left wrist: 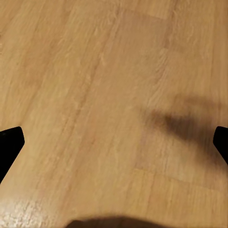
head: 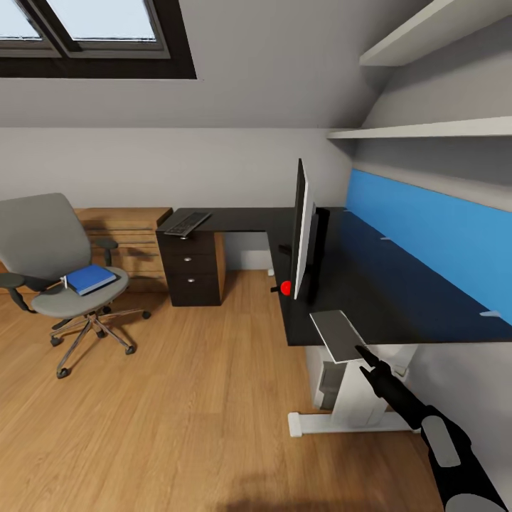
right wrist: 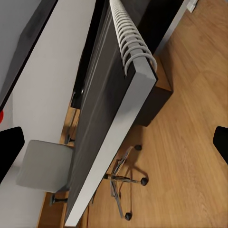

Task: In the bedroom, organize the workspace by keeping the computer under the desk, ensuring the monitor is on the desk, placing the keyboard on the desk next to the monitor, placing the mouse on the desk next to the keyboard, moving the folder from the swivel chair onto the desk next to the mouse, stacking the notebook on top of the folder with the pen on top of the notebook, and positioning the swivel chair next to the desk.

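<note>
I'm holding the right gripper open around the notebook's near end, not gripping it, and the notebook is lying on the desk with that end sticking out over the edge, just in front of the monitor [head: 301,227]. So I judge I'm working on the notebook step, though the folder [head: 90,278] it must sit on is lying on the chair [head: 60,267], well away from the desk on the far side of the monitor, with a pale stick that may be the pen beside it. I'm thinking the next move calls for leaving the notebook on the desk, then going for the folder. The keyboard [head: 187,223] is resting on the desk's far wing above the drawers [head: 189,267], well apart from the monitor. A grey box, probably the computer [head: 328,380], is sitting under the desk. The right wrist view is giving me the notebook's spiral binding [right wrist: 130,40] and edge up close, which the head view isn't resolving. The left wrist view is showing the floor [left wrist: 104,104] and dark fingertips [left wrist: 8,145] spread wide with nothing between them.
</note>
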You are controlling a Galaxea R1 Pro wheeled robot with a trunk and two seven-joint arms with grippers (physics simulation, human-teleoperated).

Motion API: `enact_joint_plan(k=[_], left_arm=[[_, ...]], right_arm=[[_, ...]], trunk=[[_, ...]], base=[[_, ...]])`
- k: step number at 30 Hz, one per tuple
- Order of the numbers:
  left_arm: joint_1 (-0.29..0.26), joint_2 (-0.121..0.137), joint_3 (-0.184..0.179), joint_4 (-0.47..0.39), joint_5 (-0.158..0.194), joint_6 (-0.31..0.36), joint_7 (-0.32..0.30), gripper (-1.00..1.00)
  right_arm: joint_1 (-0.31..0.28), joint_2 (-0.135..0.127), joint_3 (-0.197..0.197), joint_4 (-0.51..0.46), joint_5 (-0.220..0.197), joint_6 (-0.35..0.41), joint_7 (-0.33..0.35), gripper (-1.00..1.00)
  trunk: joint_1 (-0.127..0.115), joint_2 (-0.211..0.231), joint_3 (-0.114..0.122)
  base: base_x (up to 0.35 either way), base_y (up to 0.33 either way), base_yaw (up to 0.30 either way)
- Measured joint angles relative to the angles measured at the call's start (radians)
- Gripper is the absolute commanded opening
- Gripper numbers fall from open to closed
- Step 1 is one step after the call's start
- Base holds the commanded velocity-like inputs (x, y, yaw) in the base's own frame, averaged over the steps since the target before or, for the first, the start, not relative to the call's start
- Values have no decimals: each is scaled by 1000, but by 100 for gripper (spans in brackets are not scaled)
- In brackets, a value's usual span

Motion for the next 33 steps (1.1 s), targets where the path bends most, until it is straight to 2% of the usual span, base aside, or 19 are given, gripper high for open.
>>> enact_joint_plan(k=[24,33], left_arm=[[0,-1,-2,0,0,0,0,100],[0,-1,-3,0,0,0,0,100]], right_arm=[[0,2,2,1,0,-1,0,100],[0,1,2,1,0,-1,0,100]], trunk=[[0,0,0],[0,0,0]], base=[[20,10,0],[105,93,0]])
